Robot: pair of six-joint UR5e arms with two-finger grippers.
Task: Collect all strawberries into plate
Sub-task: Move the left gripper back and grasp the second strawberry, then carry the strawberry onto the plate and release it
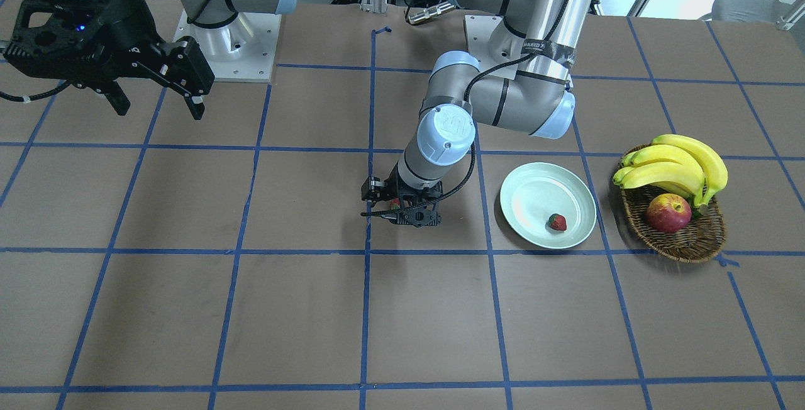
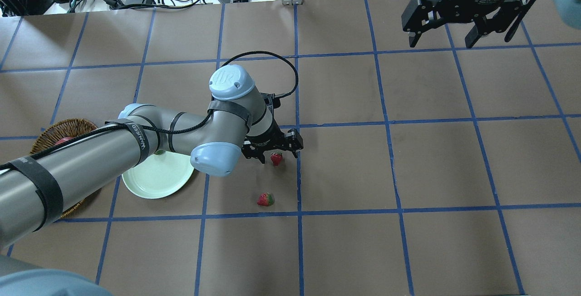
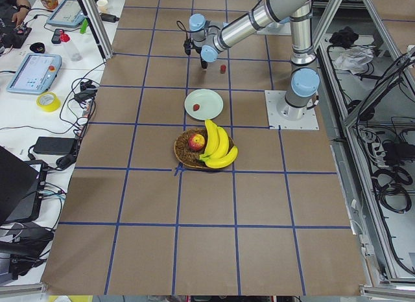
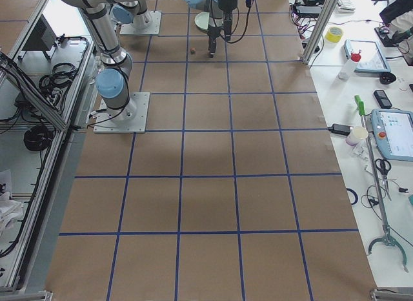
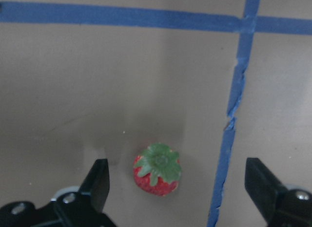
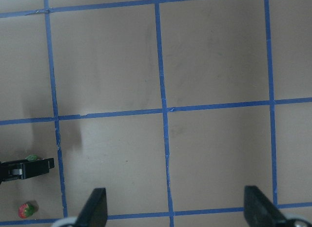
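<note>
- The left jaws are spread wide and low over the counter [image 2: 345, 250]. Their two black fingers [image 5: 95, 182] stand on either side of the first strawberry [image 5: 157, 169] without touching it.
- That first strawberry sits on the counter with its green top turned up toward the wrist camera. It is closer to the finger on that view's left than to the other one. A line of blue tape [image 5: 233, 115] runs just beside it, also between the fingers.
- The second strawberry [image 2: 266, 199] lies on its side on the counter in the same taped square. It is near the first one, on the robot's side of it, and free of the jaws.
- The left arm [image 2: 136, 146] reaches out over the plate [image 2: 156, 179] and hides part of it in the overhead view.
- The third strawberry [image 1: 557, 222] lies in the plate, close to the rim on the side away from the robot.
- The plate is on the counter between the left jaws and a wicker basket [image 1: 688, 243], close beside the basket.
- The basket holds a bunch of bananas [image 1: 676, 165] and a red-yellow apple [image 1: 668, 213].
- The right jaws are also spread, with fingers [image 6: 95, 207] far apart and nothing between them. They hang high over the counter at the robot's right, well apart from all three berries.
</note>
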